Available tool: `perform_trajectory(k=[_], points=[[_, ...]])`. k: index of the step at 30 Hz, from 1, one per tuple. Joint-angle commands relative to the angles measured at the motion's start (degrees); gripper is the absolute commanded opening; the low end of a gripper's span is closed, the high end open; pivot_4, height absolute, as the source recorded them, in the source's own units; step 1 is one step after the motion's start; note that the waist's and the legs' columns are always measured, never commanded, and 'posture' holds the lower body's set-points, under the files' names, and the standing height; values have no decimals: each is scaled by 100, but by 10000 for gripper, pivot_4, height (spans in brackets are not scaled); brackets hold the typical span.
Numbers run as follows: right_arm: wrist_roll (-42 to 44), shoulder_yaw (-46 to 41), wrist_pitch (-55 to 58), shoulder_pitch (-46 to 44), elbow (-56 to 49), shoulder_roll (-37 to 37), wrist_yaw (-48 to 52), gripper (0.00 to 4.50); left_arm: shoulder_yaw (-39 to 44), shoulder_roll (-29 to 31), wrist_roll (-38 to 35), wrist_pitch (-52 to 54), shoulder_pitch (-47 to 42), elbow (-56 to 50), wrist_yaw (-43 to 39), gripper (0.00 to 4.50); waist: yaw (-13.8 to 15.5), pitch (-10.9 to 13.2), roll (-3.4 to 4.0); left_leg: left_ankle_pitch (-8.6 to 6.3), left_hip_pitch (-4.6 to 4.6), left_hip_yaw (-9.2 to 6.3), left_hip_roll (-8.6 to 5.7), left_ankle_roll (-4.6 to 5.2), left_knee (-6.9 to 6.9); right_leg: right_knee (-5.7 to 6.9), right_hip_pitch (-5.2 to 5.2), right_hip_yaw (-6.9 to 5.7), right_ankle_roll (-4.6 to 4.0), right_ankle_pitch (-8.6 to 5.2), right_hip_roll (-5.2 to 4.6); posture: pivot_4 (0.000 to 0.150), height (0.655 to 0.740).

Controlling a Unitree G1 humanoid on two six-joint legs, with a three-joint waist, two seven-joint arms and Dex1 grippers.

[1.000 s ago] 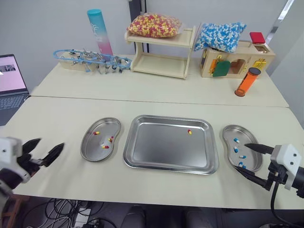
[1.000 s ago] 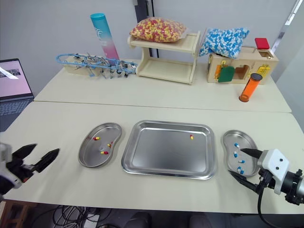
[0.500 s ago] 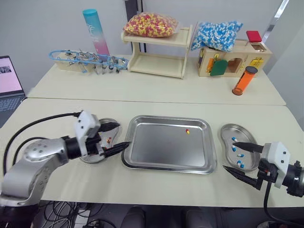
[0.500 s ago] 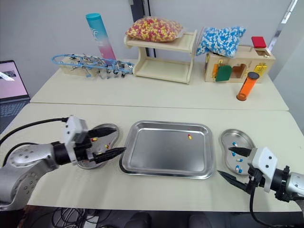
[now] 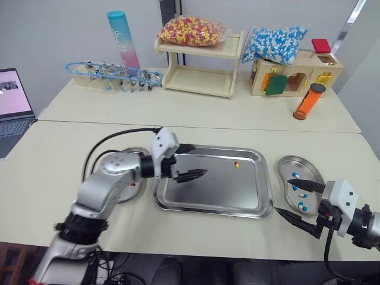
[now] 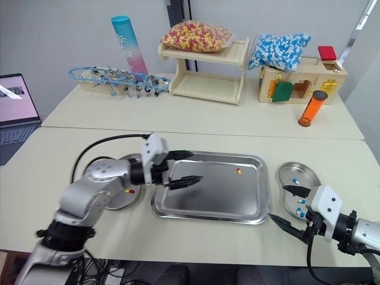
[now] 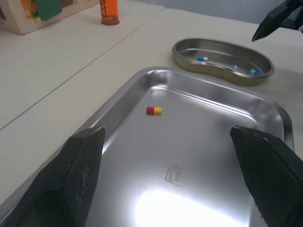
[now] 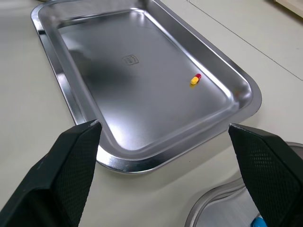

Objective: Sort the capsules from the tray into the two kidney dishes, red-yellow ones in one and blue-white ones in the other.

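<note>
While the left gripper (image 5: 200, 159) reaches in: it has moved from the left rim of the tray (image 5: 214, 209), beside the left kidney dish (image 5: 136, 189), to hover over the tray's left half; the right gripper (image 5: 282, 191) stays by the desk's front right edge.
Left gripper state: released, its two black fingers spread wide, holding nothing.
Right gripper state: also released, fingers far apart, one tip over the right kidney dish (image 5: 303, 166), the other over the desk just off the tray's front right corner.
Red-yellow capsule (image 5: 236, 165): lies alone in the tray near its far right corner, ahead of the left gripper's fingertips and apart from them, with bare tray floor between.
Left kidney dish: just beside the tray's left edge, largely covered by the left arm; at least one red-yellow capsule shows in it.
Right kidney dish: just beside the tray's right edge, holding several blue-white capsules (image 5: 303, 194).
Far edge of the desk: a wooden shelf (image 5: 199, 80) bearing a bag of red-yellow capsules (image 5: 191, 29), a bag of blue-white capsules (image 5: 276, 44) on a wooden box (image 5: 297, 74), an orange tube (image 5: 309, 101), a teal-and-pink tube (image 5: 123, 38) and a blue instrument rack (image 5: 113, 74), all well apart from both grippers.
Left edge of the desk: a laptop (image 5: 15, 95).
</note>
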Motion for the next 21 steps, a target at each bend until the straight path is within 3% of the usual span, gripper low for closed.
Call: perform_trajectory(k=[1,2,10,21], points=[[-33,-45,-76,59,-200,42,-98,45000,-284,-363,302,-197,-308,355,78,28603,-8,0,1,0,1,0,0,0,0,0,0,1,0,0,0,1500,7400],[-33,-43,-77,83,-222,47,-119,45000,-399,-534,445,-308,-401,526,132,25601,-4,0,1,0,1,0,0,0,1,1,0,0,0,0,0,1500,7400],[-24,4,-11,156,-358,69,-280,45000,-757,-1834,1244,-727,-845,1883,900,25601,-8,0,-1,0,-3,-4,-3,0,12,-1,4,-2,2,1,0,1500,7400],[14,19,122,320,-613,87,-446,45000,-962,-2450,1971,-1736,-1429,3752,722,25601,15,0,-1,0,-3,-4,-4,0,12,-1,5,-4,2,1,0,1500,7400]])
